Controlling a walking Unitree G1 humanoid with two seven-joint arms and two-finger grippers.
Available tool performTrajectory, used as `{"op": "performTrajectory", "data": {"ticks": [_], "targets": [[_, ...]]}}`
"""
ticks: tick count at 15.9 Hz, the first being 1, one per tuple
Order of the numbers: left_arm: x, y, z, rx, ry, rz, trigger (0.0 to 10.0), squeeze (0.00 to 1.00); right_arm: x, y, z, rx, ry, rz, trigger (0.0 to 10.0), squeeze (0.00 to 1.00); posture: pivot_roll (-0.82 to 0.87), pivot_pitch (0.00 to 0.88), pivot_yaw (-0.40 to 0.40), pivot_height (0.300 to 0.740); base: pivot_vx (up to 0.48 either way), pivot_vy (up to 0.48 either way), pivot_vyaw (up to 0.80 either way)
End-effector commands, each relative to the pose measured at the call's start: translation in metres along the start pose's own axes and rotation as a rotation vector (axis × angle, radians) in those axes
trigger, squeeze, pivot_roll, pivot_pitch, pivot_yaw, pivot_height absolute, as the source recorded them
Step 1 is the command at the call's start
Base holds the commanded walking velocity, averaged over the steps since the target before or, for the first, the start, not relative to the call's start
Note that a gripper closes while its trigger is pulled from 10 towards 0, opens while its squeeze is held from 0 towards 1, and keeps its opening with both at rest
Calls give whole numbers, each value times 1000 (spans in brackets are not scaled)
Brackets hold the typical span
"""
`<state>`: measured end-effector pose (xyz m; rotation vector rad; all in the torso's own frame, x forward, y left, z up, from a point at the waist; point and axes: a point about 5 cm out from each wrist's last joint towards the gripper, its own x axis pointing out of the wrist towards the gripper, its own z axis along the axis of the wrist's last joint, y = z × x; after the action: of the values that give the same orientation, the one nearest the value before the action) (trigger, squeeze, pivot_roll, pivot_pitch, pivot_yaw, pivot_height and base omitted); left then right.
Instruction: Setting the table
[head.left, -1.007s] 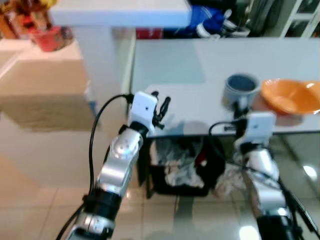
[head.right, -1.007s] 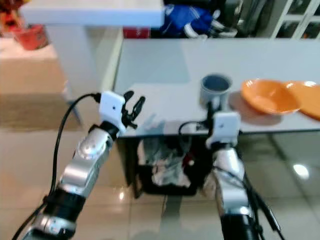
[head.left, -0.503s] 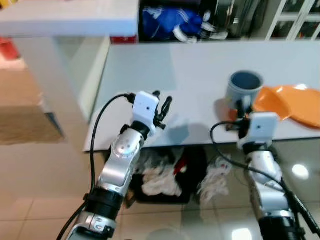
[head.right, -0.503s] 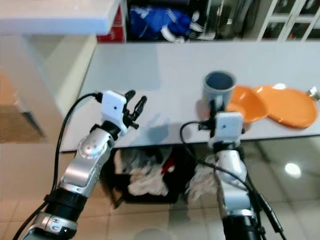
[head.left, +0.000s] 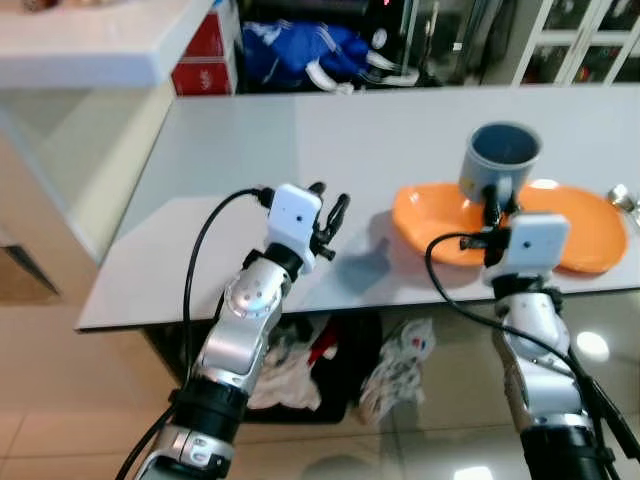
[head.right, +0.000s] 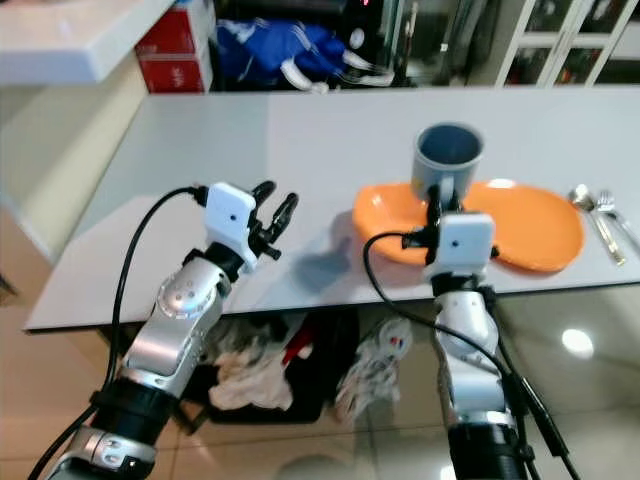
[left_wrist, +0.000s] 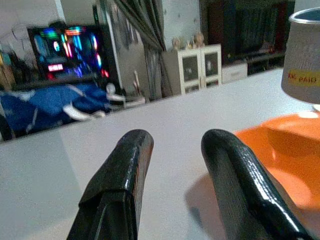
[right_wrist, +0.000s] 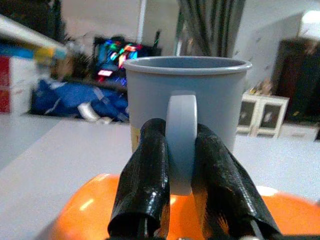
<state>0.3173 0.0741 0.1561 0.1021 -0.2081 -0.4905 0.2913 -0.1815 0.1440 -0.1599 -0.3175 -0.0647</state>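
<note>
Right wrist view: right tool (right_wrist: 182, 220) pinching mug (right_wrist: 187, 105) handle; left tool (head.left: 328, 205) raised, fingers parted, empty.

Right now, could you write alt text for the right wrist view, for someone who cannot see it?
The right tool pinches the handle of a grey-blue mug between two black fingers, holding it upright above an orange bowl. Behind lies a pale grey table and a blurred room.
</note>
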Motion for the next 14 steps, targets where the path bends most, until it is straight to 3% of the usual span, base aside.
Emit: {"op": "performTrajectory", "data": {"ticks": [1,3,5,14], "targets": [[-4,6,1,20,0,-13,10000,0,2,8,6,11,-28,23,0,0,8,0,29,740,326,-349,0],[-8,6,8,26,-13,-80,10000,0,0,6,5,6,-22,19,0,0,8,0,32,740,328,-345,0],[-5,7,18,13,-45,-79,10000,0,0,3,3,2,-15,12,0,0,9,0,33,740,326,-349,0],[-3,2,13,-19,-26,-53,10000,0,-4,5,-1,15,10,13,0,0,-4,0,37,740,327,-348,0]]}}
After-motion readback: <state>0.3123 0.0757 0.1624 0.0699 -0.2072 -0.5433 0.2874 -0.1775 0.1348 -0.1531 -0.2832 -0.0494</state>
